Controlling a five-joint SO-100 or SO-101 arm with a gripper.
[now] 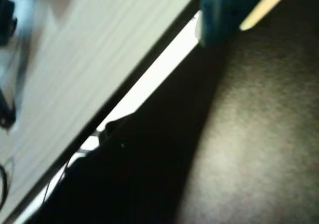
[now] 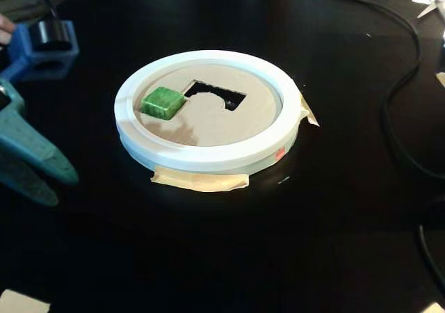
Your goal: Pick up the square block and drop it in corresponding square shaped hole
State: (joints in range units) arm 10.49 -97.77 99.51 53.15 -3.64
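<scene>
Right now the square block sits on the tan disc inside the white ring, on the disc's left part in the fixed view, just left of the larger notched cutout. It covers the spot where a small opening would be, so whether it rests in the square shaped hole or merely on the disc surface I cannot tell; the block stands proud of the disc. The gripper is well to the left of the ring, its teal fingers pointing right and down, slightly parted and holding nothing. The block thus lies right of and beyond the fingertips. Tape strips pin the ring to the black table. The wrist view shows neither ring nor block
</scene>
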